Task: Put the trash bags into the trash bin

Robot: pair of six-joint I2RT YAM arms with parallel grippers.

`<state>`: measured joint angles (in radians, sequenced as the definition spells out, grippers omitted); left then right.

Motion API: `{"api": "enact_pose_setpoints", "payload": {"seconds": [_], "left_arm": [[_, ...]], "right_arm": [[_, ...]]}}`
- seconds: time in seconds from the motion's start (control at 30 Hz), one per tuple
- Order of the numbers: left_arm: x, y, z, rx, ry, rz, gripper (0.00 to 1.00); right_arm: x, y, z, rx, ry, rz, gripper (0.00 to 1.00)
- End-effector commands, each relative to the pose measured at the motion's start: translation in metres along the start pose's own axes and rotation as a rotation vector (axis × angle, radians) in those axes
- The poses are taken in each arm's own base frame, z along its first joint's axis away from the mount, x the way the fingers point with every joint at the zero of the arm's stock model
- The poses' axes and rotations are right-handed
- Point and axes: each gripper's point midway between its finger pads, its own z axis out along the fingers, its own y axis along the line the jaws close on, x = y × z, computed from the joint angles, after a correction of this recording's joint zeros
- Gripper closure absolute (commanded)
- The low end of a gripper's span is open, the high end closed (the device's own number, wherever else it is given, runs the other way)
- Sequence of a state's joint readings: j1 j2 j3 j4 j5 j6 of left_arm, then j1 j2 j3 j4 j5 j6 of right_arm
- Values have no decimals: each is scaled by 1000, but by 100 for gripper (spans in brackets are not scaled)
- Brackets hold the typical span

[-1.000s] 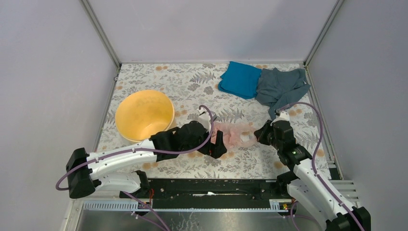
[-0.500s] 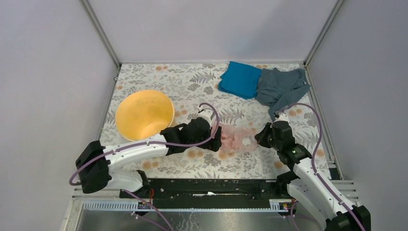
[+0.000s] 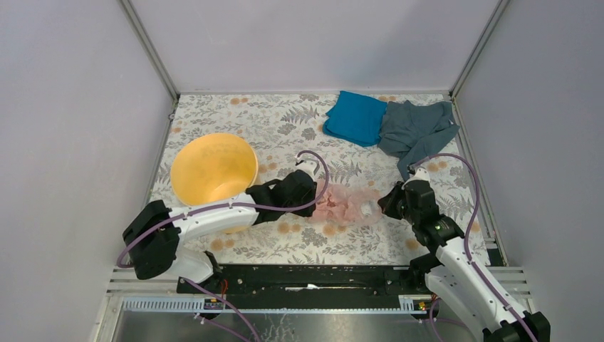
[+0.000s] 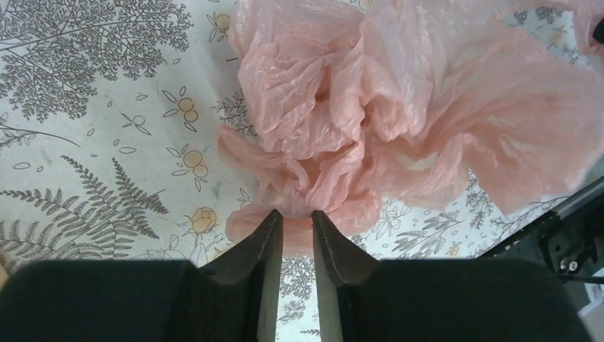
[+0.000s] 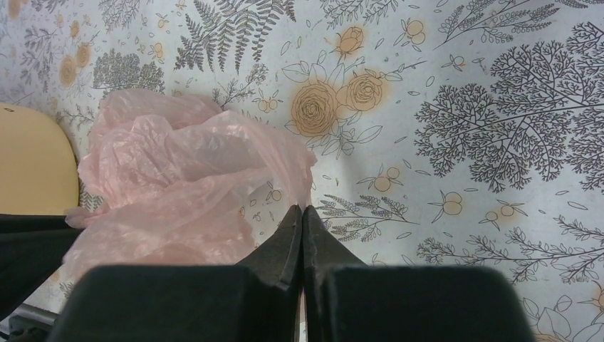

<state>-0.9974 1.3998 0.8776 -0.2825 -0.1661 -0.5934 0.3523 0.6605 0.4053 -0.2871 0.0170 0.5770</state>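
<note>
The pale-pink trash bag (image 3: pixel 347 204) lies crumpled on the flowered table between my two grippers. My left gripper (image 3: pixel 322 202) is at its left end. In the left wrist view its jaws (image 4: pixel 297 214) stand narrow, with a bunched fold of the bag (image 4: pixel 399 121) just beyond the tips. My right gripper (image 3: pixel 385 202) is at the bag's right end, with its tips (image 5: pixel 302 208) pressed together on the thin edge of the bag (image 5: pixel 178 178). The yellow-orange trash bin (image 3: pixel 212 169) stands upright to the left, behind my left arm. Its wall (image 5: pixel 32 164) shows in the right wrist view.
A blue cloth (image 3: pixel 356 116) and a grey-blue cloth (image 3: pixel 417 128) lie at the back right. Grey walls close in the table on three sides. A black rail (image 3: pixel 313 278) runs along the near edge between the arm bases.
My left arm has reached farther out onto the bag and its jaws have gone from wide open to narrow by the film. The bag is more bunched. The right gripper has hardly moved.
</note>
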Motion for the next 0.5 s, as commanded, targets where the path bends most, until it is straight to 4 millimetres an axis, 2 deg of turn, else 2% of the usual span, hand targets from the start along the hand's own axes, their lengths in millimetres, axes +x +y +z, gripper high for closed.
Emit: {"api": "enact_pose_setpoints", "payload": {"seconds": [0.0,0.1,0.2,0.27,0.3,0.37,0.4,0.43,0.47], "left_arm": [[-26,-13,1,36,-71,6,83],[-25,-13,1,34,-68,12,100],[-33,-12,-6,16,-74,40,100],[-50,-8,-18,-30,-104,72,100],[-63,-6,-28,-59,-130,93,100],[-104,-2,-57,-129,-225,141,100],[-130,-5,-78,-150,-290,168,100],[-163,-12,-106,-154,-377,206,100],[-187,-19,-132,-135,-450,226,100]], "right_arm": [[-16,7,-6,-14,-45,-8,100],[-17,7,-6,-10,-47,-7,100],[-21,7,-6,-1,-62,-7,100],[-28,8,-7,10,-77,-13,100],[-34,9,-8,19,-86,-18,100],[-57,19,-15,29,-117,-45,100],[-73,26,-20,34,-136,-61,100],[-90,36,-28,35,-155,-86,100],[-110,49,-38,22,-172,-109,100]]}}
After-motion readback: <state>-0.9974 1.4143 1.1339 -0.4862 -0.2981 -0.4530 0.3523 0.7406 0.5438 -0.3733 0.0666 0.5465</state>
